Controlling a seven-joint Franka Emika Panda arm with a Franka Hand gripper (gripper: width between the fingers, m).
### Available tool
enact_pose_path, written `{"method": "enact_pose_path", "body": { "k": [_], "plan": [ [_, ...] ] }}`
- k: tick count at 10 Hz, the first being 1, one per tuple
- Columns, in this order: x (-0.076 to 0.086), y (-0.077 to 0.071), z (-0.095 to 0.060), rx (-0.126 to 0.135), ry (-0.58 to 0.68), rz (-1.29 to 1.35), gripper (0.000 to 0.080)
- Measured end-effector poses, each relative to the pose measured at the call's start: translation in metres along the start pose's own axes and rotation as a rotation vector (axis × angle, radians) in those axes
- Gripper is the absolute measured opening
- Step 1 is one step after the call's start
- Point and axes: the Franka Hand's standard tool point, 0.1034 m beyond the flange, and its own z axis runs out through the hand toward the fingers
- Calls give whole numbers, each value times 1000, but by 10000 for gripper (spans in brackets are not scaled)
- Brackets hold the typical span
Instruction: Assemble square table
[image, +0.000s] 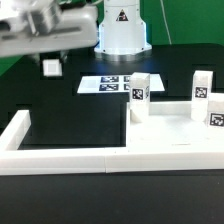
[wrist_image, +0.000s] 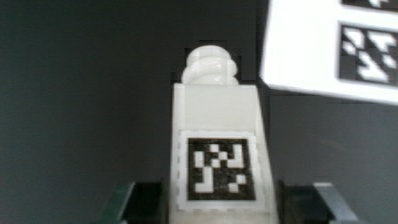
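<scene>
End effector (wrist_image: 219, 200): clamped on a leg (wrist_image: 217, 140), and I see it plainly in the wrist view, dark fingers (wrist_image: 135, 203) on either flank of the white block near its tagged end, jaws partly closed with the block filling the gap.
Held leg: white, square-sided, tag facing the wrist camera, a knobbly threaded tip (wrist_image: 210, 68) pointing away from the wrist.
Where it hangs: up in the air at the exterior view's upper left, I make out the arm blurred there with a small white piece below it (image: 51, 67), well clear of the bench (image: 60, 100).
Square table (image: 165, 125): lies flat on the bench at the exterior view's right, inside the low white fence (image: 60, 155); its top looks pale from here, with legs standing on it.
Other legs: one stands at the slab's left end, two more at the exterior view's right edge (image: 203, 87) and (image: 216, 113), all upright, tags showing.
Marker board (image: 112, 85): flat on the bench behind the slab; its corner shows in the wrist view too.
Handling, my read: rigid plastic, light, smooth-sided, so it could slip or twist if I squeeze only lightly; the flat sides are the place to hold, as I do now, never the thread.
Next, my guess: carry it over a corner socket, thread down, and keep it upright.
</scene>
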Motion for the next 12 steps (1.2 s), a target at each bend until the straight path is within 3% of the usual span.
{"method": "enact_pose_path", "body": {
  "k": [2,3,4,7,8,9,11,12],
  "plan": [
    [19,-44,-63,69,134,94,290],
    [28,-49,-85,81,166,85,290],
    [37,-40,-82,48,273,75,290],
    [36,-37,-78,21,435,90,290],
    [52,-35,-88,-9,555,118,290],
    [63,-40,-98,-15,623,151,290],
    [101,-55,-134,-43,777,236,290],
    [108,-53,-142,-96,880,229,290]
  ]
}}
